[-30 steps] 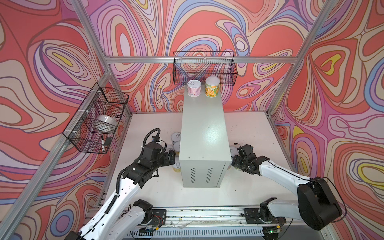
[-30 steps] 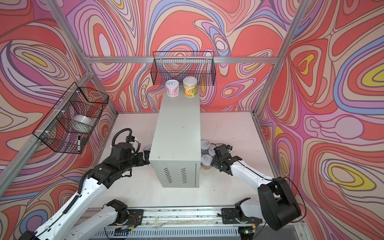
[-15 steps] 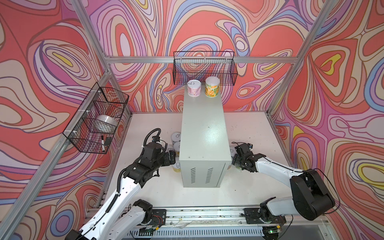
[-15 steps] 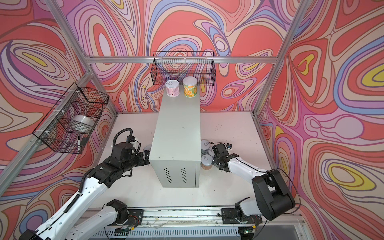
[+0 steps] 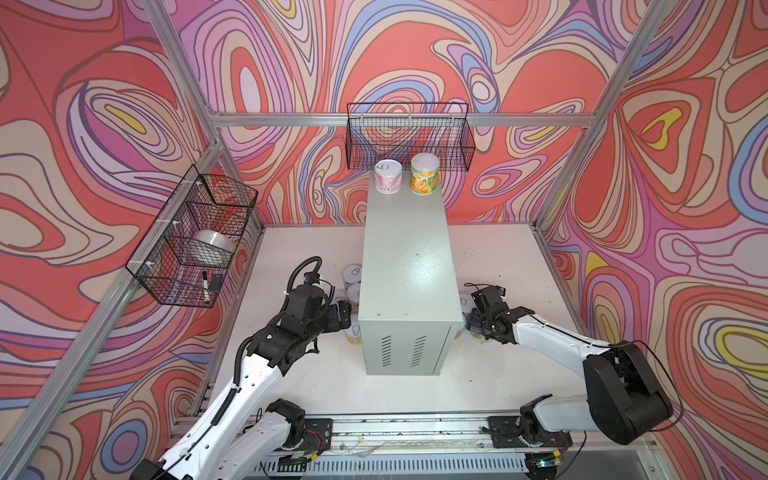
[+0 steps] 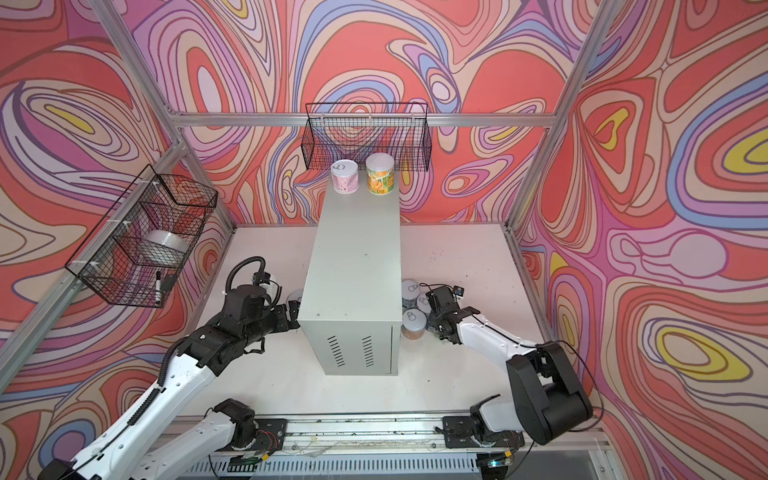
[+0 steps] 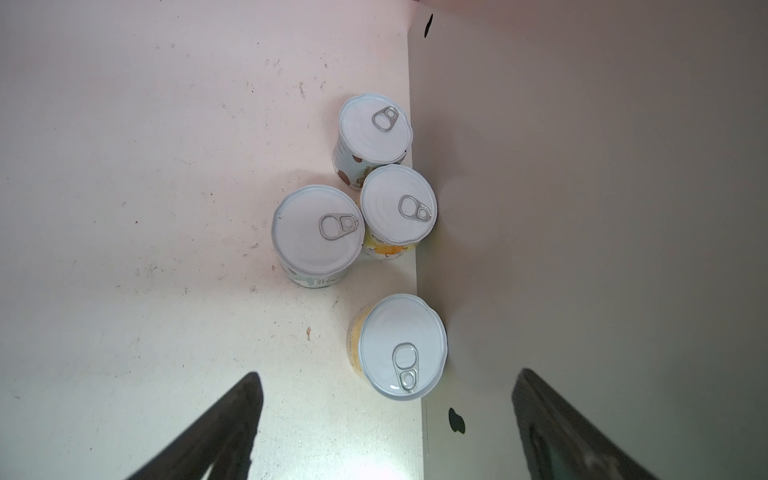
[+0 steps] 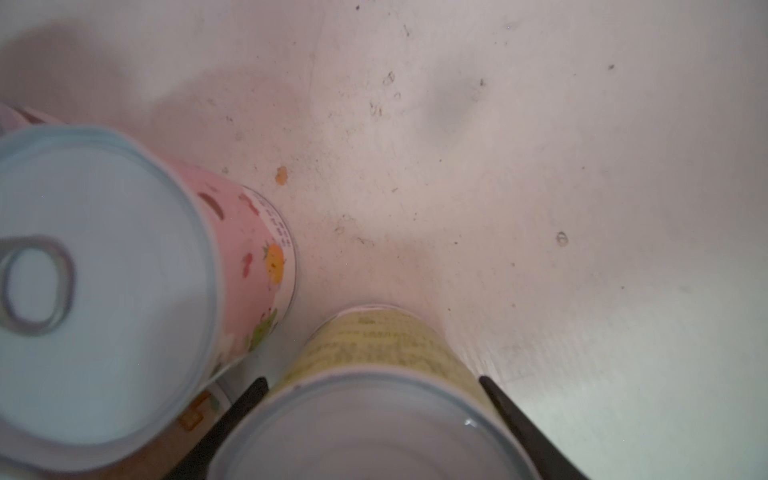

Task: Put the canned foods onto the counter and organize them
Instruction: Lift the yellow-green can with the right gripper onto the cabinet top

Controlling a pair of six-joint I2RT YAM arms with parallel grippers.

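The right gripper (image 8: 374, 382) clasps the yellow can (image 8: 374, 345) from above, a finger pressed to either side. I'd lift it straight up first, since the pink can (image 8: 245, 266) stands close beside it. In a top view the counter (image 6: 357, 266) rises at the gripper's nine o'clock, its free top stretching toward eleven, where an orange can (image 6: 379, 178) already stands. The left gripper (image 7: 388, 372) hangs wide and empty over the nearest can (image 7: 401, 347), on the counter's nine o'clock side.
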